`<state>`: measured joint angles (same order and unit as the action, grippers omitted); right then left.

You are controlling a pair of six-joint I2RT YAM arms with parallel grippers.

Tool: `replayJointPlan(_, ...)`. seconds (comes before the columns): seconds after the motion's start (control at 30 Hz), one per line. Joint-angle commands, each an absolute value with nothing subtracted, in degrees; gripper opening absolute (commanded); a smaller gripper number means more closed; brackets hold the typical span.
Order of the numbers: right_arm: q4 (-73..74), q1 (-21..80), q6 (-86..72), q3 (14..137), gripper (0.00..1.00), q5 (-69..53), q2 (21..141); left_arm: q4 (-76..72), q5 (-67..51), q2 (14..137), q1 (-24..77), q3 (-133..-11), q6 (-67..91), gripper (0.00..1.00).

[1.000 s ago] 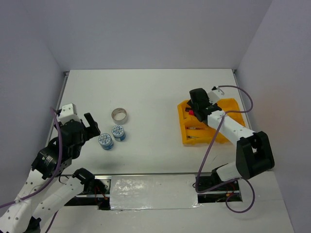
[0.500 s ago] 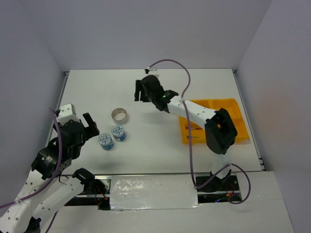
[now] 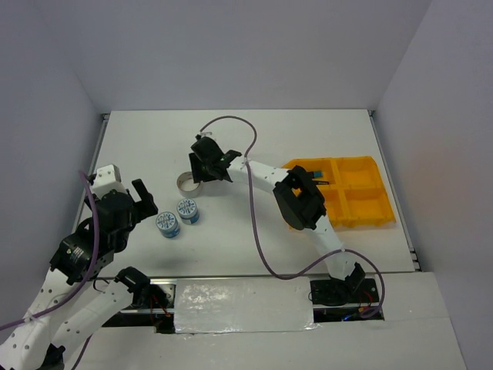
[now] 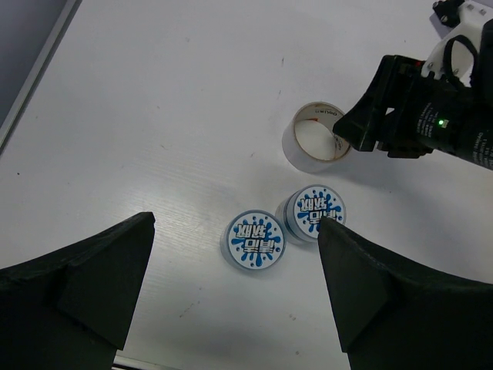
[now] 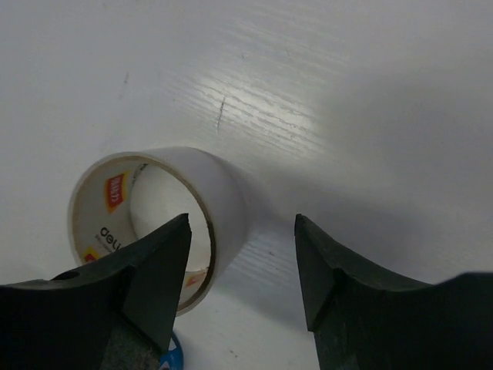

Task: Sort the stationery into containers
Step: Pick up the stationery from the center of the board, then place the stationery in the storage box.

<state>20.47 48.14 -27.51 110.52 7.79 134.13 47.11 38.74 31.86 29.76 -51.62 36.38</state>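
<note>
White tabletop [image 3: 254, 139], enclosed by pale grey walls, is shown from above. A yellow-orange tray [image 3: 358, 206] with four compartments is set on its right side, and small dark items are visible in the far-left compartment. The right arm is stretched across to the left half, where the right gripper [image 3: 202, 171] is held over the far-right rim of the grey tape ring [image 3: 185, 186], its jaws parted and nothing held. The ring lies flat with its hole facing up. Nearer the bases, two blue-white round tubs are placed almost touching, the left tub [image 3: 167, 224] and the right tub [image 3: 188, 210]. The left gripper [image 3: 146, 197] is spread wide and empty, just left of them. From the left wrist, both tubs are framed between the wide-apart fingers, and the ring is seen beyond them with the other arm's black gripper body at its right side. From the right wrist, the ring fills the lower left. One of the fingers [image 5: 146, 285] is placed over the ring's hole and the other over bare table outside it, so the ring's wall lies between the jaws. Contact cannot be told. A short descent and a closing on that wall appear to be called for. The right arm is judged much the nearer to the ring, and the tray lies well off to the ring's right.
</note>
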Motion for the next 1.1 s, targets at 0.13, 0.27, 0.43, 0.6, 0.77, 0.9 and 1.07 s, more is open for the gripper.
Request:
replayJointPlan(0.13,27.33,50.18,-25.67,114.78,0.45,12.47,135.88,45.0,38.5,31.11,29.44,-51.59,35.86,0.99)
replayJointPlan(0.27,26.11,50.27,-25.75,113.12,0.11,11.87,133.87,45.09,38.14,31.11,29.44,-51.68,35.68,0.99)
replayJointPlan(0.43,20.23,49.66,-27.77,106.1,0.0,11.07,125.7,44.82,37.88,30.76,29.44,-51.5,35.51,0.99)
replayJointPlan(0.6,15.92,43.61,-32.33,93.12,0.0,14.76,109.36,44.65,37.27,30.67,29.44,-51.42,35.25,0.99)
replayJointPlan(0.77,20.56,27.97,-38.93,83.16,0.0,22.38,97.22,44.21,36.65,30.06,29.44,-51.24,34.89,0.99)
replayJointPlan(0.9,23.9,15.49,-43.5,72.29,0.0,25.4,90.2,43.77,35.95,30.06,29.53,-51.07,34.37,0.99)
replayJointPlan(1.07,19.7,2.05,-45.96,60.06,0.0,24.34,81.58,43.42,34.89,30.76,29.53,-51.06,33.75,0.99)
